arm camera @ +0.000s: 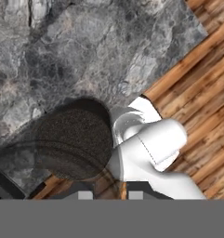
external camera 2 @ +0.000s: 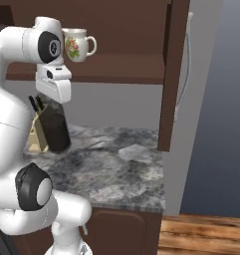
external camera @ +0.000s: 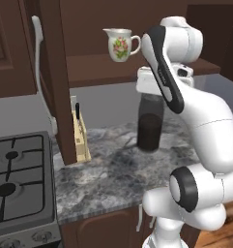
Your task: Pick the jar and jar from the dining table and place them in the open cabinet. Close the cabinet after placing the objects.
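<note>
We see our fingers closed on the top of the tall jar, which hangs upright in the air above the stone table; a dark shadow lies on the stone below it. In the left base view the jar sits near the centre of the picture, at about five o'clock from the floral jug. The jug stands on the cabinet shelf, just above and to the left of our hand.

In the right base view the jar is at nine o'clock of the frame, in front of a tan knife block that rests on the table. An open cabinet door with a silver handle hangs at one o'clock. A stove fills the eight o'clock corner of the left base view.

From the hand camera the jar looks like a dark round shape above the stone and a wooden floor.
</note>
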